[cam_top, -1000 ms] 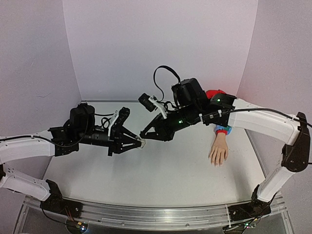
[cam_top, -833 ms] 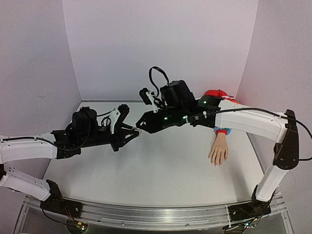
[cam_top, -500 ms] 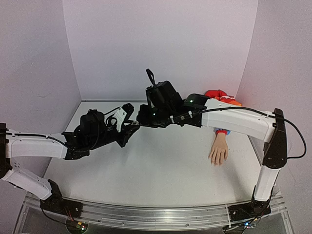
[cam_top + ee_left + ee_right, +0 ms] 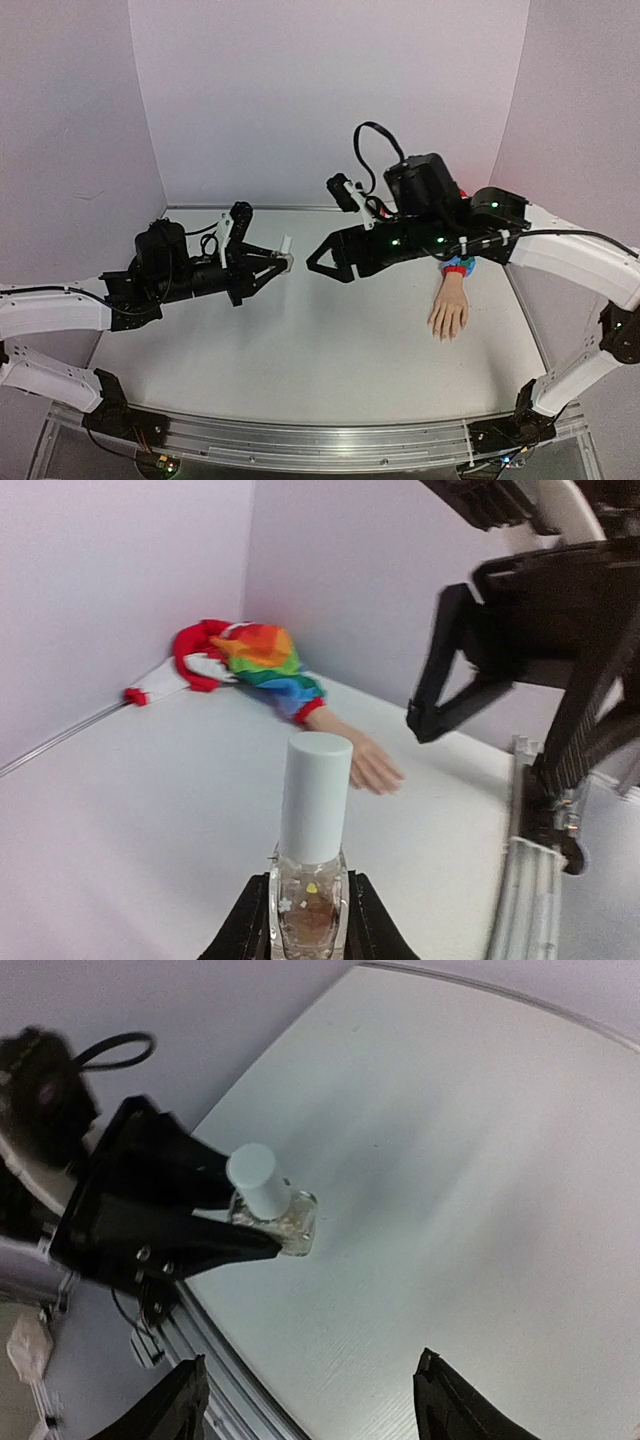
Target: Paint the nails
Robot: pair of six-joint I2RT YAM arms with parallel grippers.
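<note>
Since the white cap (image 4: 316, 798) sits on the small clear bottle (image 4: 307, 912) and no brush is out, the two arms meet over the middle of the desk (image 4: 300, 360) rather than at the fake hand (image 4: 448, 308). The left claw (image 4: 307, 925) is clamped low on the bottle's glass body, holding it upright and leaving the cap free; I judge this presents the cap to the other arm for unscrewing. The right claw (image 4: 322, 262) faces it from just beside, fingers spread apart, holding nothing and not touching the bottle. The fake hand lies on the right side of the desk, well apart from both claws, fingers pointing toward the near edge. The nails (image 4: 444, 334) at their tips are too small to make out in any view, so whether any carries paint cannot be told. From above, the right arm covers most of the rainbow sleeve (image 4: 262, 652), which shows whole only from the left wrist. In that view the right claw is blurred and cut off by the frame. From the right wrist only its two fingertips show at the bottom edge, and the fake hand is out of frame.
</note>
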